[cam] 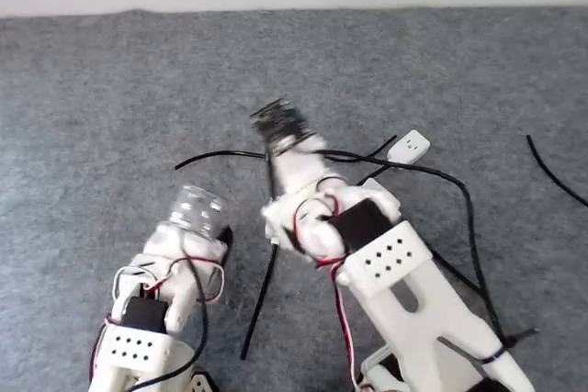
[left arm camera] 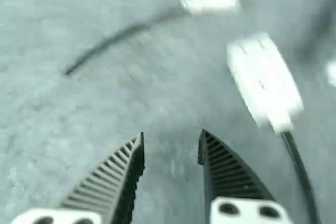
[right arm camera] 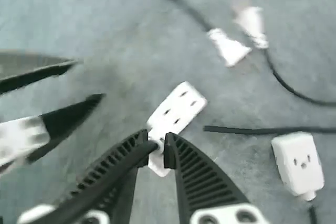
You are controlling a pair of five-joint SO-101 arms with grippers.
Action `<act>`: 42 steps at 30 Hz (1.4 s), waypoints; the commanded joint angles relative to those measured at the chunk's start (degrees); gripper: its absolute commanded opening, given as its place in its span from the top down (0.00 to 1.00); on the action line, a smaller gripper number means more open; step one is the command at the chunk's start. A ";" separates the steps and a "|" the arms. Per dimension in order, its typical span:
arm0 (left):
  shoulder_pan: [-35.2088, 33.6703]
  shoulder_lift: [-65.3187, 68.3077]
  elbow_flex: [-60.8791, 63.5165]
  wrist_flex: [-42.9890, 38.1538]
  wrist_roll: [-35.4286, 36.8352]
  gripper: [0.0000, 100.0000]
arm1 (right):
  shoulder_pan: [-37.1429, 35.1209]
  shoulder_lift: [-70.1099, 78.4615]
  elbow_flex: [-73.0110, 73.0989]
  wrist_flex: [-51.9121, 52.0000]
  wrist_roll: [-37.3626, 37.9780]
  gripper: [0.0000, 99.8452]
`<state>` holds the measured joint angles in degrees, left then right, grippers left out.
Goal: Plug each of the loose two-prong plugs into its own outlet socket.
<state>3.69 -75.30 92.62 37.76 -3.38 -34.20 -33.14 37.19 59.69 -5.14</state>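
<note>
Pinching a black cord above the socket block [right arm camera: 177, 109], the right gripper [right arm camera: 156, 144] is clamped on it; the left gripper [left arm camera: 172, 136] gapes apart. The block is probably light, rigid and slick, so hold its flat sides.

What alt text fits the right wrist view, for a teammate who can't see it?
The right hand pinches a black cord above a white socket block lying on grey carpet. Beyond it lie two white plugs on black cords, a white single socket sits to one side, and the left hand hovers open nearby.
</note>
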 commanded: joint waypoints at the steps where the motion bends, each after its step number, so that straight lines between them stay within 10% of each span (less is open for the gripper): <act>1: -2.73 -2.99 -0.40 -3.87 8.26 0.84 | 2.42 -1.71 4.13 -11.30 -5.36 0.99; 10: -2.90 -5.19 -0.31 -3.96 13.54 0.84 | 2.42 -1.63 15.12 -32.92 -3.69 0.99; 42: -2.90 -5.45 0.31 -3.96 13.27 0.84 | 4.79 11.82 10.37 -35.47 2.20 0.99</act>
<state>0.97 -79.96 93.49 35.47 9.63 -29.71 -21.54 50.73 25.23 -4.18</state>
